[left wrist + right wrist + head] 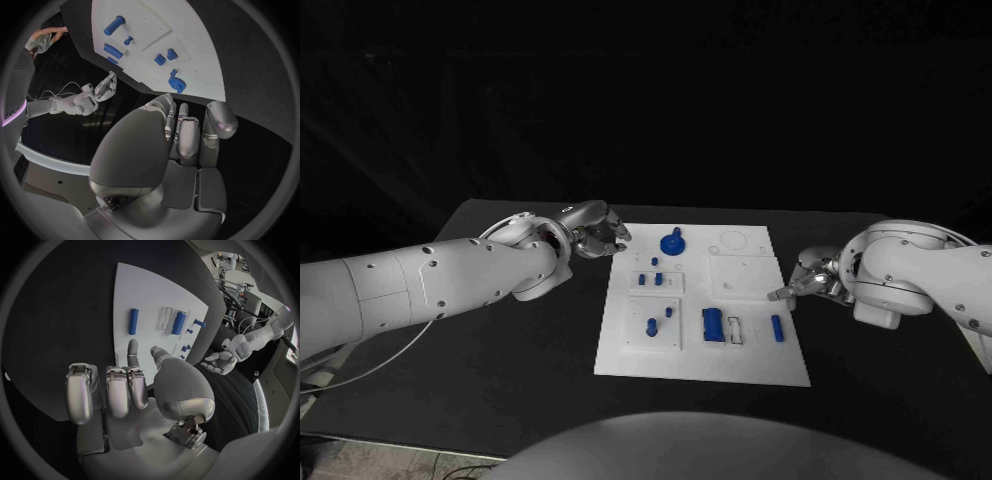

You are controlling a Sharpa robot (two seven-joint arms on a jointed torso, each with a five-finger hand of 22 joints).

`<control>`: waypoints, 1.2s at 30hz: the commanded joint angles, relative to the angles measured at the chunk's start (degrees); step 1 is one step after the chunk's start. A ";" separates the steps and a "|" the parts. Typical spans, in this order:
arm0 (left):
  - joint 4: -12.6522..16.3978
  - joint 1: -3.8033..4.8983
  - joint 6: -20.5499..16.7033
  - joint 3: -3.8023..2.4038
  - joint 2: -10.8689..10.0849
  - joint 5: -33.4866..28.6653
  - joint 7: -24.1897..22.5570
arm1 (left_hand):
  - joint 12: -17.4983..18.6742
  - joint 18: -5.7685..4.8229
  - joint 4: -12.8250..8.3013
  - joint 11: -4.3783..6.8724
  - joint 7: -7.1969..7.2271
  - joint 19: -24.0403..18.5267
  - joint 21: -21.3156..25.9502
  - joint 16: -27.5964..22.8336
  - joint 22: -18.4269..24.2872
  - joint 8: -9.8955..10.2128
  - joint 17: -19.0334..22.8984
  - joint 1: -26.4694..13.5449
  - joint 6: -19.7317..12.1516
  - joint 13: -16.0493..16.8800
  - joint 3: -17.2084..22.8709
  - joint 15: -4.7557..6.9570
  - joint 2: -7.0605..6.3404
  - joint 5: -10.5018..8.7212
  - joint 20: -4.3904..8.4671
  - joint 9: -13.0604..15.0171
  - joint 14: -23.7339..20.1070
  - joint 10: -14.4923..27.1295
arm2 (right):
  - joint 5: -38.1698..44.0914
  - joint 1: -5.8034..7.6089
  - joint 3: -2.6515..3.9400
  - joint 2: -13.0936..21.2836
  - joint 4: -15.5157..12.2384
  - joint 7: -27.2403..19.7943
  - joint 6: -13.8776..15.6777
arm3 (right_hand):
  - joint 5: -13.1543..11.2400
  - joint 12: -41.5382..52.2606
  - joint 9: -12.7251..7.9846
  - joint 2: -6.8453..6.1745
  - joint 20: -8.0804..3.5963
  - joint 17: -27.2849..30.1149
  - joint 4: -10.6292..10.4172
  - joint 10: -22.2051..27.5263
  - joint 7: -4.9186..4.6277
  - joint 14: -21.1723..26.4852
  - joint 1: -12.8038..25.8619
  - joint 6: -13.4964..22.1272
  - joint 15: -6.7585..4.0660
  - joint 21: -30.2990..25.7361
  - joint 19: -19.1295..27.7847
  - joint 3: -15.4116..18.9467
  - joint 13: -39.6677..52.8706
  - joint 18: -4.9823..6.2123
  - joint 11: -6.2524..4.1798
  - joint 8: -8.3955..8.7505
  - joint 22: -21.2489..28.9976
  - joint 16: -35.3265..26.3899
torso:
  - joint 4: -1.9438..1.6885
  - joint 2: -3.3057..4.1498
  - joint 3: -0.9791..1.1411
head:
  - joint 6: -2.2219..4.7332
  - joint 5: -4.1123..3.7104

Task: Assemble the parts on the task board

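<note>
Two hands flank the task board [625,360], both holding nothing, fingers loosely apart. Nearest lie blue parts [713,325]; the right hand [811,278] hovers beside the board's right edge, the left hand [597,232] at its far-left corner beside the blue gear [674,243]. A careless reach might knock parts askew.

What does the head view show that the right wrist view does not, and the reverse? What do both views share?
The head view adds the blue gear-like part at the far end of the task board. The right wrist view adds the right hand from behind, fingers apart, holding nothing, one fingertip near the board's edge. Both share the task board, the blue cylinder near its right edge, the blue block, and the empty left hand.
</note>
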State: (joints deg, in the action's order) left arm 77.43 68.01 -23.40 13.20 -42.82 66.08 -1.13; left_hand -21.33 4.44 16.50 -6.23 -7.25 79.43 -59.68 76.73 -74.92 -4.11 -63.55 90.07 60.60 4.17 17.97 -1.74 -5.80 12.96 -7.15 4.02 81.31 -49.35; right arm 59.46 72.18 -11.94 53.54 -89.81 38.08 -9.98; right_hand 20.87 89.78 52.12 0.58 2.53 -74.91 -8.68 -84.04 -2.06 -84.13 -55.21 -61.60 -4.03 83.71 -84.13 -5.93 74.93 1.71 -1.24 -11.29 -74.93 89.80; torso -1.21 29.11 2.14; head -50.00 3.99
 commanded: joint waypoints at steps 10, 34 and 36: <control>-0.09 0.01 0.79 -0.03 0.08 -0.07 -0.20 | -0.39 1.11 -0.10 -0.20 -0.07 -0.04 0.00 -0.22 -7.53 -0.25 -0.06 -0.06 0.30 -0.06 0.48 -0.03 0.37 0.39 -0.22 0.09 -0.27 -0.15 | 3.89 -2.48 -0.12 -2.93 3.15 5.14 -5.60 | -1.46 0.22 1.25 0.23 -0.66 -15.09 0.03 -5.96 -0.02 -5.87 -0.06 0.31 -0.62 0.74 -2.86 0.27 15.07 -0.19 -0.47 -0.49 -13.08 0.20 | 0.00 -0.06 -0.01 | 0.00 -0.07; -0.27 0.01 1.63 -0.03 0.31 -0.07 0.59 | -0.43 1.13 -0.08 -0.24 -0.12 -0.07 0.08 -0.23 -7.51 -0.25 0.00 -0.06 0.32 -0.06 0.51 -0.05 0.37 0.43 -0.24 0.09 -0.30 -0.18 | 4.15 -3.91 -0.13 -5.64 5.21 6.66 -7.19 | -0.51 0.22 -0.98 0.69 -0.44 -15.09 0.20 -5.96 -0.82 -5.87 -0.26 2.22 -0.23 -0.56 -2.24 -0.04 15.07 0.12 0.15 2.38 -12.63 0.20 | 0.00 -0.04 0.00 | 0.00 -0.13; -0.28 0.01 1.72 -0.03 0.32 -0.07 0.68 | -0.45 1.13 -0.04 -0.28 -0.18 -0.08 0.08 -0.24 -7.51 -0.24 0.03 -0.11 0.30 -0.07 0.52 -0.07 0.36 0.45 -0.26 0.09 -0.32 -0.18 | 4.24 -4.01 -0.13 -5.92 5.51 6.96 -7.62 | 1.32 0.22 -1.52 0.64 -0.41 -15.09 0.52 -5.96 -0.83 -5.87 -0.60 2.07 -0.22 -0.78 -2.14 -0.37 15.07 0.18 0.18 2.75 -12.56 0.20 | 0.00 -0.03 -0.01 | 0.00 -0.16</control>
State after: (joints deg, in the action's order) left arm 77.10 68.01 -22.54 13.21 -42.62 66.08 -0.67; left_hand -21.64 4.44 16.34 -6.23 -7.24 79.43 -59.69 76.74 -74.91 -4.10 -63.56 90.07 60.59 4.17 18.12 -1.74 -5.80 13.19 -7.15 4.05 81.32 -49.35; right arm 62.76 68.31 -12.02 47.80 -84.45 39.73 -15.33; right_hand 21.75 89.78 50.83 1.27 2.13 -74.95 -8.41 -84.04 -2.83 -83.92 -55.28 -59.57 -4.22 83.09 -84.13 -6.21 74.92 1.70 -1.23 -8.73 -74.91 89.80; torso -1.18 29.08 2.13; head -50.00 3.83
